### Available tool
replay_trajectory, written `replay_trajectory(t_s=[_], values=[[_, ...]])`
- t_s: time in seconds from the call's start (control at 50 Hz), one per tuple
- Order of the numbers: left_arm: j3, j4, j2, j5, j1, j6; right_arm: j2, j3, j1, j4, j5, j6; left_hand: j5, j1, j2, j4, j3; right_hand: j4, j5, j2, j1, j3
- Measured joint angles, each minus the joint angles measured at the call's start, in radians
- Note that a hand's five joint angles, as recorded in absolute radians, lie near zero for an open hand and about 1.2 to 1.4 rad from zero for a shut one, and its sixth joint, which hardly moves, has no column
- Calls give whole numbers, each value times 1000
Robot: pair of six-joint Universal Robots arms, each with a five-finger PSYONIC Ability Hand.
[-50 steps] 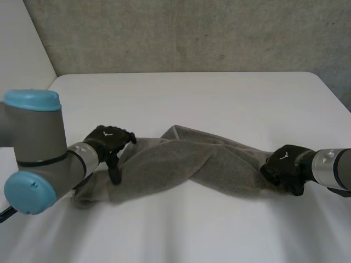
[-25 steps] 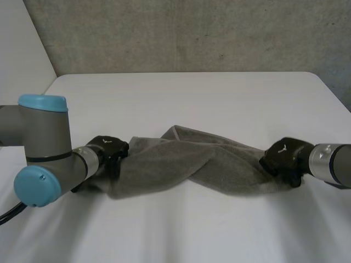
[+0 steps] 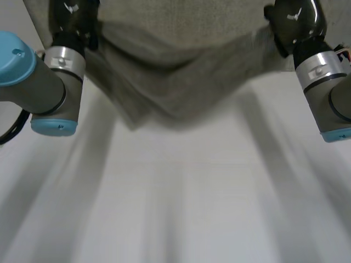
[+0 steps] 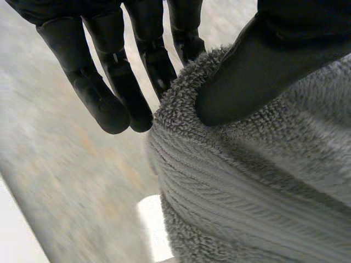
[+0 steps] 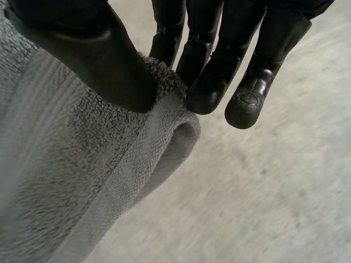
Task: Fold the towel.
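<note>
The grey towel (image 3: 175,82) hangs in the air above the white table (image 3: 181,208), stretched between both hands and sagging in the middle. My left hand (image 3: 74,19) holds its left end high up; in the left wrist view the thumb (image 4: 263,66) pinches the towel's edge (image 4: 230,181) against the fingers (image 4: 109,104). My right hand (image 3: 293,22) holds the right end at the same height; in the right wrist view its thumb (image 5: 104,66) presses the towel's corner (image 5: 109,164) against the fingers (image 5: 214,76).
A grey wall (image 3: 230,16) stands behind the table. My two forearms (image 3: 55,82) (image 3: 329,87) rise at either side of the hanging towel.
Both hands have lifted the towel off the table and raised it high. The left hand closed on the towel's left end before the lift.
</note>
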Motion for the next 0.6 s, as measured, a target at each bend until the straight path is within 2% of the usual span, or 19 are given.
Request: replay_trajectory(t_s=[0.1,0.26,0.32,0.38,0.42,0.48,0.6], values=[[-68,27,32,-15,-3,-31,-21,16,-6,36,-6,70,0,0,5,0,1,0,0,0,0,1],[-260,-86,47,-1,4,-44,-20,10,-15,410,-62,46,0,0,9,0,2,0,0,0,0,1],[-370,-145,58,14,5,-40,-2,23,-16,605,-106,-34,0,0,9,0,3,0,0,0,0,1],[-439,-173,71,23,6,-35,9,42,-18,705,-124,-106,0,0,9,0,4,0,0,0,0,1],[-516,-196,94,30,4,-24,19,77,-26,809,-132,-211,0,0,9,0,4,0,0,0,0,1],[-592,-211,128,35,1,-4,25,118,-40,896,-132,-310,0,0,9,0,4,0,0,0,0,1],[-705,-232,218,37,-17,38,14,183,-78,1001,-122,-393,0,0,9,0,5,0,0,0,0,1]])
